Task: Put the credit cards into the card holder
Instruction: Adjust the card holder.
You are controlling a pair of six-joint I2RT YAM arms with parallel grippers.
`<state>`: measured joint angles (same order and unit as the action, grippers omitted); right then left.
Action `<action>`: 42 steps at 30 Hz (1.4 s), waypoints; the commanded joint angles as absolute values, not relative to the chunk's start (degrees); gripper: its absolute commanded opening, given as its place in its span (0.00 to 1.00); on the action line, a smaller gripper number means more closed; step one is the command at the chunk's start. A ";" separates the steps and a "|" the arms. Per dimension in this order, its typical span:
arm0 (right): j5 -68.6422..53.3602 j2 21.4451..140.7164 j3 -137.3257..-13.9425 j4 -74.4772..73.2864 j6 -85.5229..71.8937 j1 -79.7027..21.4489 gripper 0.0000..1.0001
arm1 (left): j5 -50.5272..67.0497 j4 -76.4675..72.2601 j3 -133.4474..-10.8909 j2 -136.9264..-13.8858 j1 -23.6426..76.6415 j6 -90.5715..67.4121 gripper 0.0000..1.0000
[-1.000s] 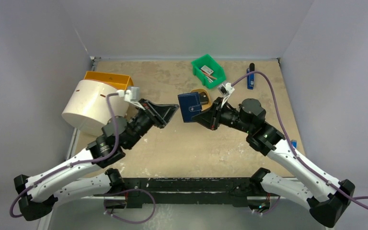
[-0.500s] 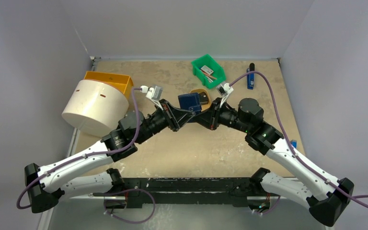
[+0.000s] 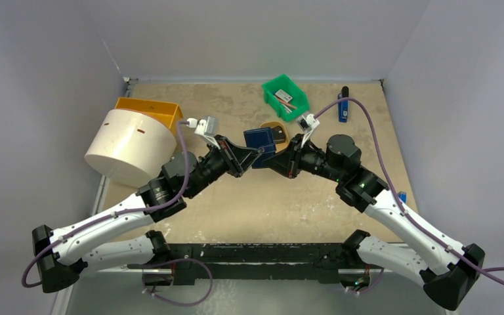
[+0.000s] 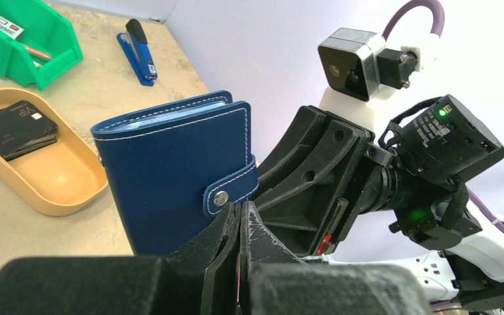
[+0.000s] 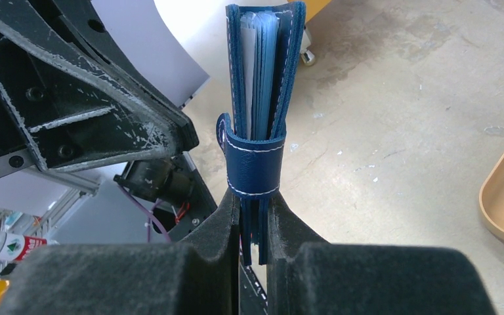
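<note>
Navy leather card holder [image 5: 257, 98] stands upright on edge, held up off the table [image 3: 249, 197]. Its lower edge is pinched between the fingers of the right gripper [image 5: 252, 207], which clamp it from both sides. The snap tab is fastened, wrapped round the open edge just above those fingertips. Pale blue sleeves show between the covers at the top.

Left gripper [image 4: 239, 209]: fingers pressed together, only a hairline slit between them. In the left wrist view the tips sit right under the tab's snap button. In the right wrist view they lie just left of the holder, level w/ the tab loop. Can't tell if the tips touch the tab; prob. just short of it.

Beyond the left fingertips and left of the holder lies a tan oval tray [image 4: 65, 177] w/ a small stack of dark credit cards [image 4: 13, 128] in it. Farther out past the tray are a green bin [image 4: 13, 39] and a blue stapler [image 4: 138, 49].

From the top view both grippers meet nearly tip to tip, w/ the holder just past both tips. A white drum [image 3: 128, 147] and an orange bin [image 3: 147, 108] sit behind the left fingers, well apart from the holder.
</note>
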<state>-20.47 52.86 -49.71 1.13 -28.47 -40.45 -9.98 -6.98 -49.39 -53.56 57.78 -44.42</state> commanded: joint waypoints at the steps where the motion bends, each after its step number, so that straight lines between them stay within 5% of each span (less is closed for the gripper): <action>1: -21.90 51.94 -52.88 4.56 -28.36 -40.60 0.00 | -12.62 -7.10 -50.79 -52.76 57.67 -44.99 0.00; 23: -25.77 51.65 -52.27 8.34 -29.57 -42.54 0.00 | -16.39 -4.56 -50.87 -54.63 57.66 -45.00 0.00; 30: -17.76 48.65 -51.43 5.07 -29.05 -42.50 0.00 | -18.63 -2.30 -51.83 -50.52 57.66 -42.30 0.00; 37: -23.46 45.70 -49.58 8.93 -29.28 -42.52 0.00 | -21.43 -3.38 -47.09 -40.01 57.66 -41.63 0.66; 42: -32.31 44.43 -47.09 16.96 -33.27 -42.47 0.00 | -12.73 -10.16 -42.33 -37.01 57.71 -41.51 0.79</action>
